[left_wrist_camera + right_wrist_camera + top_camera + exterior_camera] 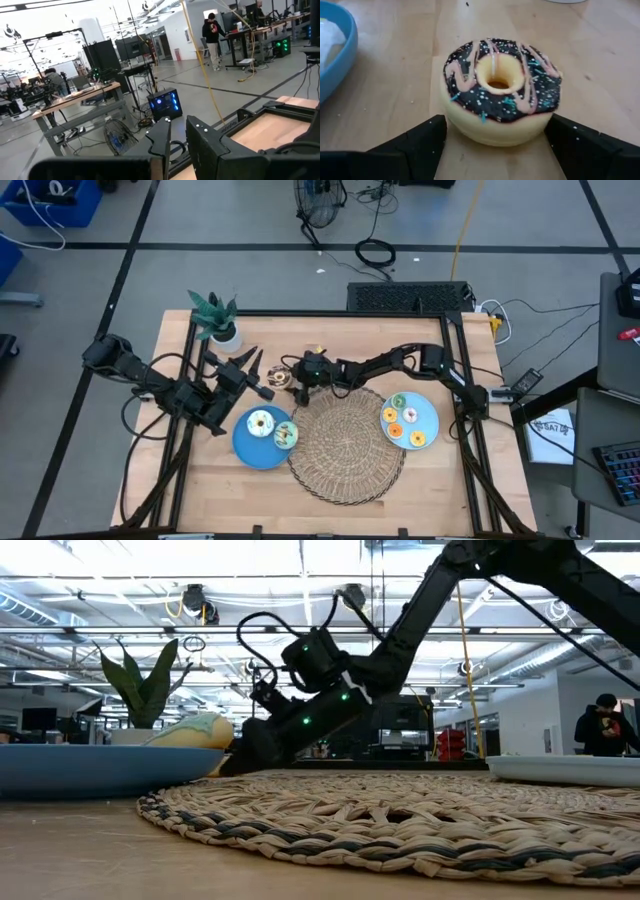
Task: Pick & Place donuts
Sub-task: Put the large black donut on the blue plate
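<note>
A chocolate-iced donut with pink drizzle and sprinkles [500, 90] lies flat on the bare wood [279, 378], between the plant pot and the wicker mat. My right gripper [497, 122] is open and low at the table [291, 377], one finger on either side of this donut. A white-iced donut [261, 423] and a green-iced donut [286, 435] lie on the left blue plate [248, 450]. Several small donuts [404, 420] lie on the right blue plate [432, 420]. My left gripper [248, 363] is nearly shut, raised beside the plant and tipped upward; it holds nothing [178, 131]. My right gripper comes at the chocolate donut low and nearly level from the table's right side. Its fingertips [437, 127] stand at the donut's lower side wall [451, 125], on opposite sides. I cannot tell whether they touch it. The donut rests flat on the table.
A potted plant [218, 320] stands at the far left of the table, close to my left gripper. The big wicker mat [347, 442] lies between the two plates. The table's black frame rails [330, 314] run along the far edge and the sides. A person [603, 725] stands in the room beyond.
</note>
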Robot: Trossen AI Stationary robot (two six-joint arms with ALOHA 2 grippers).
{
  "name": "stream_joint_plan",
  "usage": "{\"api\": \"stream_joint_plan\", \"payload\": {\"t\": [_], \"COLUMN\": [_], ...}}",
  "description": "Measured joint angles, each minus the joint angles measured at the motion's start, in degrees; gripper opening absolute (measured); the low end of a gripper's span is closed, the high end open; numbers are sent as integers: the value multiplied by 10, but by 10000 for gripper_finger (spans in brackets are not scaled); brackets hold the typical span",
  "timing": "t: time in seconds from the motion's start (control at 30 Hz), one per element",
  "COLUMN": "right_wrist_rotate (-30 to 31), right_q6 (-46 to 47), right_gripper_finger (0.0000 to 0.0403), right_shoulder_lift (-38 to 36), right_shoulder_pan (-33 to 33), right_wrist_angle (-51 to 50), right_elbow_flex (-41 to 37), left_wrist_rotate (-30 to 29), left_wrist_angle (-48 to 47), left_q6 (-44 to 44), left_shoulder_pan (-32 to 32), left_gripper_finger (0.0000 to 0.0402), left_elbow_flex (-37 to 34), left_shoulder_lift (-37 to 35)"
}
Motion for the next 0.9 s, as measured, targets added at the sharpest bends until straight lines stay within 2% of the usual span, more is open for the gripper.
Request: {"api": "stream_joint_plan", "payload": {"t": [0.2,0.37,0.63,0.9], "right_wrist_rotate": [13,11,10,9], "right_q6": [-9,-7,-20,-22], "right_gripper_finger": [310,285,221,136], "right_shoulder_lift": [0,0,0,0], "right_shoulder_pan": [0,0,1,1], "right_wrist_angle": [1,22,34,38], "right_elbow_flex": [3,3,2,2], "left_wrist_rotate": [-2,-1,-3,-4], "left_wrist_angle": [0,0,0,0], "left_q6": [1,0,0,0], "left_shoulder_pan": [0,5,7,7], "left_gripper_finger": [65,65,65,65], "left_elbow_flex": [0,0,0,0], "left_shoulder_lift": [0,0,0,0]}}
